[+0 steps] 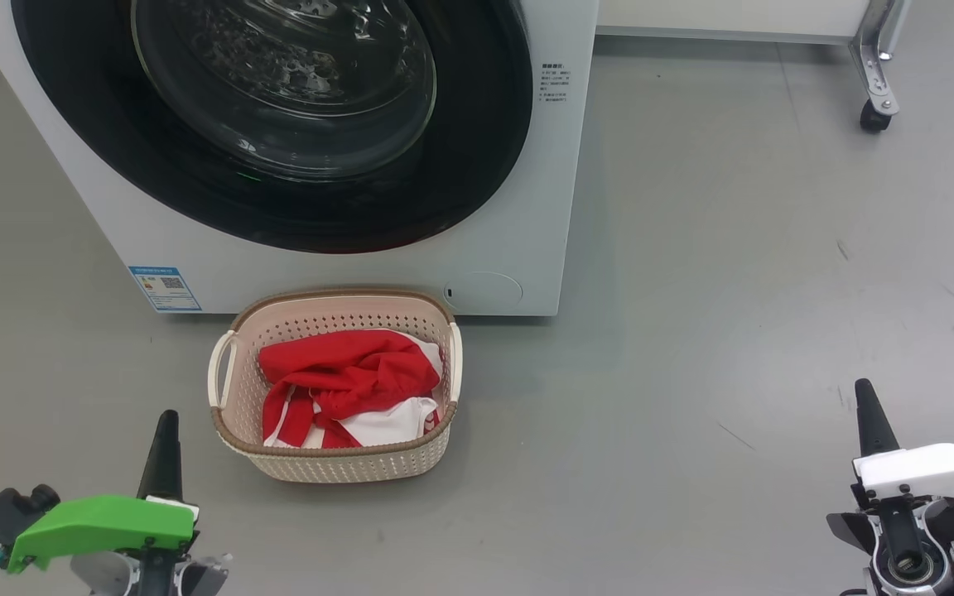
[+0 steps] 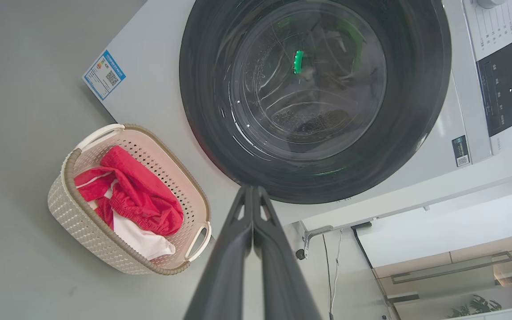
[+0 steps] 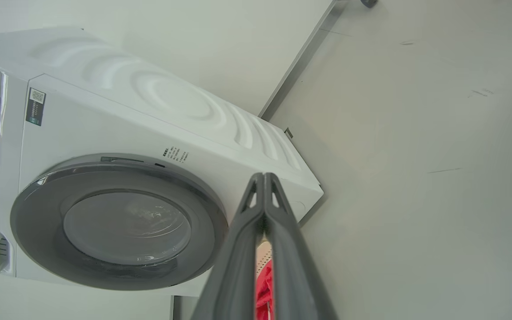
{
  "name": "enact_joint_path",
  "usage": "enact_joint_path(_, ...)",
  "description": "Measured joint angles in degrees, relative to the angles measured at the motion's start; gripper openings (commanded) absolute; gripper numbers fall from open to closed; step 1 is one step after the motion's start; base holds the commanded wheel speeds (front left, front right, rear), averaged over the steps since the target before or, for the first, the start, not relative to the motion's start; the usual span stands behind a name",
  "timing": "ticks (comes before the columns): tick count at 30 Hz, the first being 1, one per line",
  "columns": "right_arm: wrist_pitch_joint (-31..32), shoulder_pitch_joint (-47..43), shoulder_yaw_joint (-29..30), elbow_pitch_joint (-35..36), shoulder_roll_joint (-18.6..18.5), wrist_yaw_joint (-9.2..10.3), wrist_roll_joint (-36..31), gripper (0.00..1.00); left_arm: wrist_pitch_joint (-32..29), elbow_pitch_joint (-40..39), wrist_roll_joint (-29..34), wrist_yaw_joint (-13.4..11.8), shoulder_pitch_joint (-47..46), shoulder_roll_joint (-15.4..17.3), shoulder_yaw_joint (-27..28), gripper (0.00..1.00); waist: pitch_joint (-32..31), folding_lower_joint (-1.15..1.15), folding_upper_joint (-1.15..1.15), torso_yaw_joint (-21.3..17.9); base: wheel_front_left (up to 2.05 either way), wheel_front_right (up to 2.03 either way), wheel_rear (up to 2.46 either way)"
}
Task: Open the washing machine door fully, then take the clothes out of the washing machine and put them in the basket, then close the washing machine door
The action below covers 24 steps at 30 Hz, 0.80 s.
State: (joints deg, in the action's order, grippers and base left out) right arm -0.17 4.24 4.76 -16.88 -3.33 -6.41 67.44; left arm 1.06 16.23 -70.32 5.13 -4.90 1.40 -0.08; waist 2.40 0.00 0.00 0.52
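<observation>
Reading across the head view from its left edge.

Left fingers (image 1: 164, 463): pressed together into one spike with nothing between them, well above the floor (image 1: 692, 248) and apart from the basket.

Washing machine (image 1: 344, 273): stands at the back. The washing machine door (image 1: 485, 124) sits flush in its front, with the black rim seated all round. Through the glass in the left wrist view I make out bare drum metal and no fabric.

Basket (image 1: 344, 468): on the floor just in front of the machine, below the door.

Clothes (image 1: 344, 372): red and white, heaped inside the basket and lying below its rim.

Right fingers (image 1: 870, 422): also pinched to a point and empty, over bare floor well to the right of the basket.

Judgement: all three steps look done, with the clothes out of the drum and in the basket and the door closed. Nothing appears left to do. Whether the latch has caught cannot be told from here.
</observation>
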Motion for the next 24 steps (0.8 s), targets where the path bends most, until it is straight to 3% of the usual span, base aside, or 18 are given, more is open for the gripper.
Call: enact_joint_path(24, 4.7, 0.0, 2.3, 0.4, 0.8, -0.09, 16.8, 0.0, -4.6, -0.1, -15.2, 1.3, 0.0, 0.5, 2.5, 0.0, -1.6, 0.0, 0.0, -0.4, 0.0, 0.0, 0.0)
